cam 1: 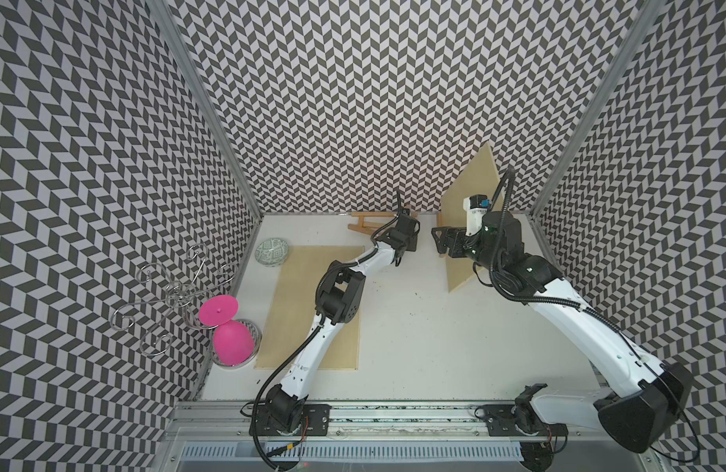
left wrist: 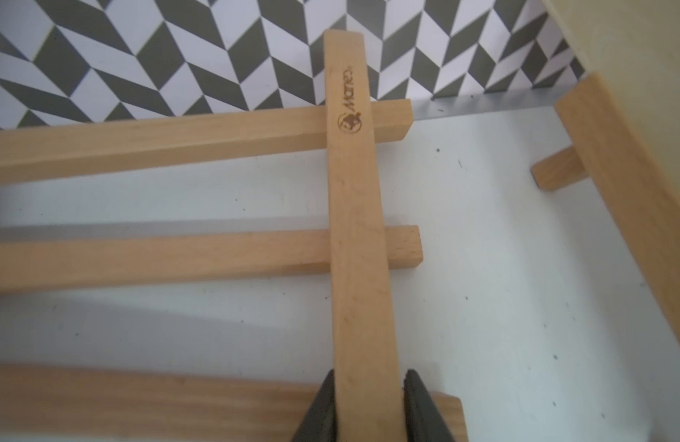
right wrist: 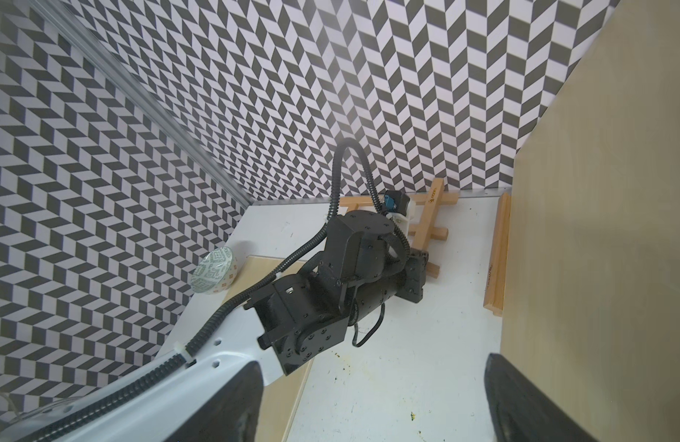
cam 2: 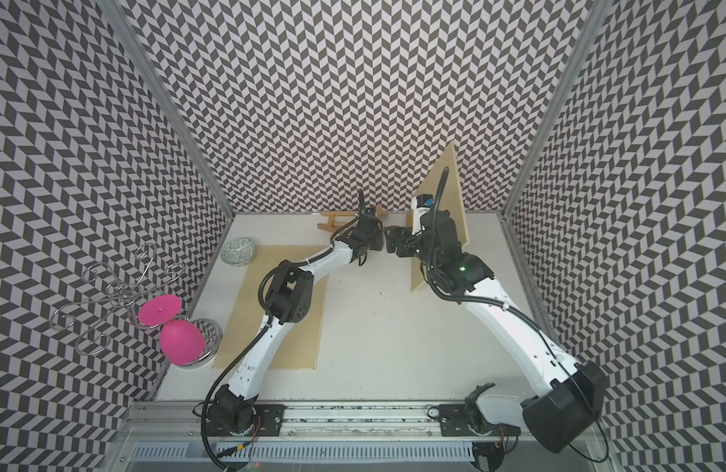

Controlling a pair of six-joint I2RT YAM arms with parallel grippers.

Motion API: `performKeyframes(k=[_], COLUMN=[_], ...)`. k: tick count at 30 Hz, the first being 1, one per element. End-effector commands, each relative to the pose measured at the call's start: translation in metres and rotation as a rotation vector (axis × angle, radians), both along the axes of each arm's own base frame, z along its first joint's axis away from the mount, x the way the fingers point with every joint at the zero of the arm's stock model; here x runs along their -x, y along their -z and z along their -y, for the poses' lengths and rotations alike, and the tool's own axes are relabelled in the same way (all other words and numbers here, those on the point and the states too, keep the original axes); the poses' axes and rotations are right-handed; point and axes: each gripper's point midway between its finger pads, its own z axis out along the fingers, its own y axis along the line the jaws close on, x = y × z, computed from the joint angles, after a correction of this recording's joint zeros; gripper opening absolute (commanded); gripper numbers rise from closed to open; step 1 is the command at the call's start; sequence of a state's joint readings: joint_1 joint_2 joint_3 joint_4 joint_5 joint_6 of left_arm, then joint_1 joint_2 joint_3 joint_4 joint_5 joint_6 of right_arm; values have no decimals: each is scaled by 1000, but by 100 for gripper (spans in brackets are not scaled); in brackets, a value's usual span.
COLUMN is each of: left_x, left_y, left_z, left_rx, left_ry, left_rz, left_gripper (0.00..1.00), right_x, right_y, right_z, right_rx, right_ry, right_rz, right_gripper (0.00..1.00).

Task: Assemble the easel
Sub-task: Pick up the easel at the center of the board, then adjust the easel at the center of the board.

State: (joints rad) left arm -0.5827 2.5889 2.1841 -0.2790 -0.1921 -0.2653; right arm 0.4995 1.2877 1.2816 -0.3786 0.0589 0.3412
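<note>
At the table's [cam 1: 414, 327] far edge, the branded slat [left wrist: 353, 229] of the easel [cam 1: 369, 215] is clamped edgewise by the left gripper [left wrist: 369, 379]: presumably light, stiff wood. The right gripper [right wrist: 373, 382] is spread, empty.

Left arm [cam 1: 337, 298] extended to far centre, left gripper [left wrist: 370, 377] pinched on the easel bar [left wrist: 355, 229]; right arm [cam 1: 557, 294] arched from near right, wrist seemingly rolled sideways, right gripper [right wrist: 373, 402] spread wide, pointing left toward the left wrist.

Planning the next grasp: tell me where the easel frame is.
In both top views the easel frame sits along the back wall, near centre, with the left gripper shut on its logo-marked bar.
</note>
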Motion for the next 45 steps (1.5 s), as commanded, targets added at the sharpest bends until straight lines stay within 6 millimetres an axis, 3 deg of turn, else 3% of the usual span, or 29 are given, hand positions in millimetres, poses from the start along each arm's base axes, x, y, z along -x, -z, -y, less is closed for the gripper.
performKeyframes(k=[1,8,14,23,30,35,45], left_x=[12,30,61,104,125,138,173], left_y=[-31,-65,-95,-120,-136,-145,-154], left_z=[11,15,3,-6,-4,-8,-15], left_rx=[-28,-19,25,76,77,84,113], left_ry=[70,134,162,227,280,284,340], left_rz=[44,111,189,273,324,358,401], left_gripper=[22,0,0,0,0,0,0], right_x=[0,-10,-19,-27,-30,-33,-40], right_y=[-10,22,53,72,75,64,52], right_z=[11,36,50,89,124,126,160], right_rx=[-11,-24,60,165,205,200,307], right_ry=[46,106,178,331,424,433,599], right_rz=[30,-62,-131,-176,-184,-150,-132], right_gripper=[90,92,92,94,95,95,98])
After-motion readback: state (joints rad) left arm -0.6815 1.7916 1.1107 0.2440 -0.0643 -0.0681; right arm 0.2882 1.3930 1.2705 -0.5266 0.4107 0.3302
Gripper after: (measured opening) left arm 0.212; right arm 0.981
